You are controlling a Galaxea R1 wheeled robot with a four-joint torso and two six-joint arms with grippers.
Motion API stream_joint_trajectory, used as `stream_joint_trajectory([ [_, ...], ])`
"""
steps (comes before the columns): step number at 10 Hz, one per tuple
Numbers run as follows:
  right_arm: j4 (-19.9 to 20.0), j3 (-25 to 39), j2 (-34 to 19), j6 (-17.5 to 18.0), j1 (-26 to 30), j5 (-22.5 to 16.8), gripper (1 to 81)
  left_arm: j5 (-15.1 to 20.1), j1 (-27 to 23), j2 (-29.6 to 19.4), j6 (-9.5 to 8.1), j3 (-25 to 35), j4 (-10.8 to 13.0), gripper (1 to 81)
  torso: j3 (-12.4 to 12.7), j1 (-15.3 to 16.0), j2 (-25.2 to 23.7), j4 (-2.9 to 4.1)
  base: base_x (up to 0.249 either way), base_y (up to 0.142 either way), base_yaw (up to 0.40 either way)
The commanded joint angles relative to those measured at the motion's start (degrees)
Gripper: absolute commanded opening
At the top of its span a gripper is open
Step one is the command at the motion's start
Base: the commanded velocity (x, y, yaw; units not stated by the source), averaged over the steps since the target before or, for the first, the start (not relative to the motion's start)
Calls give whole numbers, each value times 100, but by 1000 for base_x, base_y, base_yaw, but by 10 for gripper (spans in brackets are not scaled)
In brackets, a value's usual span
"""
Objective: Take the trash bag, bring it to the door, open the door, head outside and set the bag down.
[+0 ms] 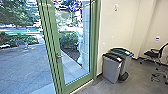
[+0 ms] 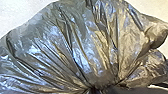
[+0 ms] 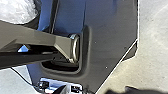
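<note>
Pale background frames the glossy, pleated trash bag [image 2: 82, 50], bunched in the left tool [image 2: 98, 90]; right tool, I cannot tell.

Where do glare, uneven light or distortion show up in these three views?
Head view: daylit paving outside reads bluish, pale indoor wall warmer; tall green-framed glass door leans, probably camera tilt plus wide-angle stretch.
Left wrist view: shiny, crinkled plastic trash bag throws bluish and warm highlights, dark lines in its folds.
Right wrist view: bluish sheen on robot's wide dark plate.
</note>
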Motion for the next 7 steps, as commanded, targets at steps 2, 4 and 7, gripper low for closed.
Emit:
stream_joint_trajectory([
  [2, -11, -2, 20, -2, 202, -324, 811, 321, -265, -17, 33, 15, 69, 10, 0, 2, 0, 0, 149, 0, 0],
  [4, -11, -2, 20, -2, 202, -324, 811, 330, -256, -8, 33, 32, 69, 10, 0, 0, 0, 0, 149, 0, 0],
  [7, -11, -2, 20, -2, 202, -324, 811, 330, -256, -8, 33, 32, 69, 10, 0, 0, 0, 0, 149, 0, 0],
])
